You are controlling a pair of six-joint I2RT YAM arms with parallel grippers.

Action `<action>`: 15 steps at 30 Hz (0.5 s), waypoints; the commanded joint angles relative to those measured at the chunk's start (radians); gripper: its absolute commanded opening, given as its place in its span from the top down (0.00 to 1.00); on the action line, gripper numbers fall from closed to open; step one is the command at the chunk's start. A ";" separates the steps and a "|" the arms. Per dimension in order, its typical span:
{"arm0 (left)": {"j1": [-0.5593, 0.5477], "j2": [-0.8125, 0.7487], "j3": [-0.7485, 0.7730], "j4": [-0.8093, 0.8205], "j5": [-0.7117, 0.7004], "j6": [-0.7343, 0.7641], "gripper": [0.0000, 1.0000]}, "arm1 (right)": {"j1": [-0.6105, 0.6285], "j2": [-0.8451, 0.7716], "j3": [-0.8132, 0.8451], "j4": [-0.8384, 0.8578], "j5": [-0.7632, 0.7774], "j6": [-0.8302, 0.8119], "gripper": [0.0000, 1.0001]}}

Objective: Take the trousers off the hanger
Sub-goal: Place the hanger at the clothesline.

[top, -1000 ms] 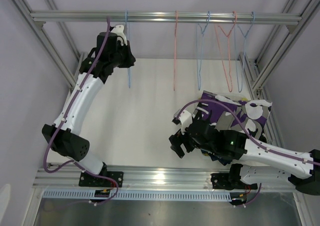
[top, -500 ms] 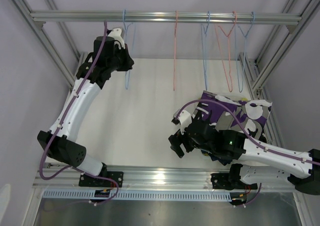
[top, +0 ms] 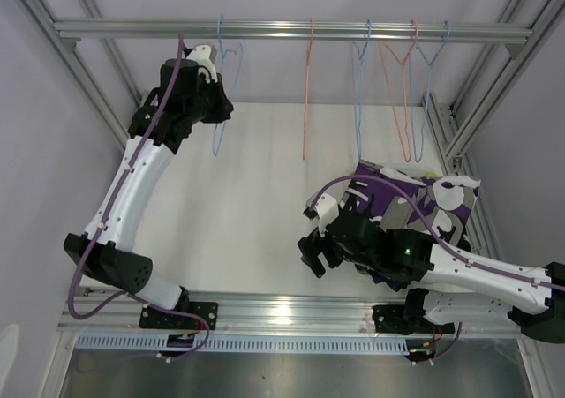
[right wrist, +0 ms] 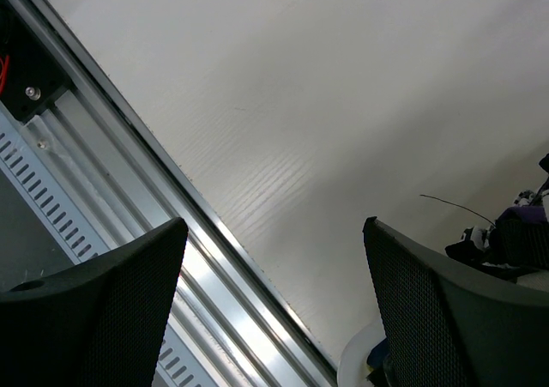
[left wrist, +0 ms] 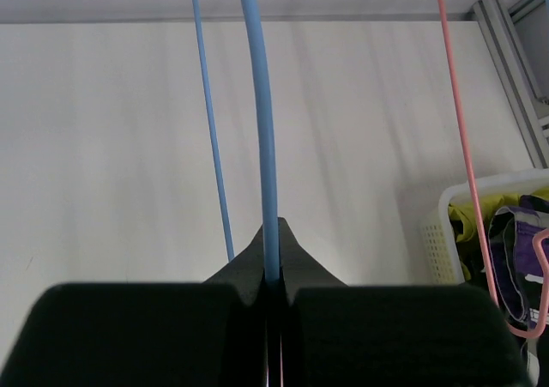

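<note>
While the trousers (top: 455, 195) are lying heaped in the white basket (left wrist: 433, 232) just beside the right jaws, those jaws gaping wide and gripping nothing above the surface (top: 256, 204), left jaws pinching tight on a blue hanger (left wrist: 259, 104) wire, well apart from the trousers, pink hanger (left wrist: 463, 147) hanging to their right.

light: bright, even | shadows: soft | glare: front rail (top: 282, 311)
</note>
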 commanded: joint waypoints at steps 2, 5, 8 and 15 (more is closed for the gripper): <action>0.008 0.013 0.081 -0.029 -0.025 0.005 0.99 | 0.007 0.004 -0.002 0.012 0.024 -0.004 0.12; 0.008 0.009 0.079 -0.032 -0.023 0.004 0.99 | 0.007 0.007 -0.002 0.014 0.022 -0.004 0.12; 0.008 -0.016 0.026 -0.012 -0.028 -0.002 0.98 | 0.007 0.010 -0.001 0.012 0.021 -0.005 0.12; 0.008 -0.103 -0.125 0.036 -0.008 -0.021 0.78 | 0.007 0.022 -0.002 0.011 0.016 -0.001 0.12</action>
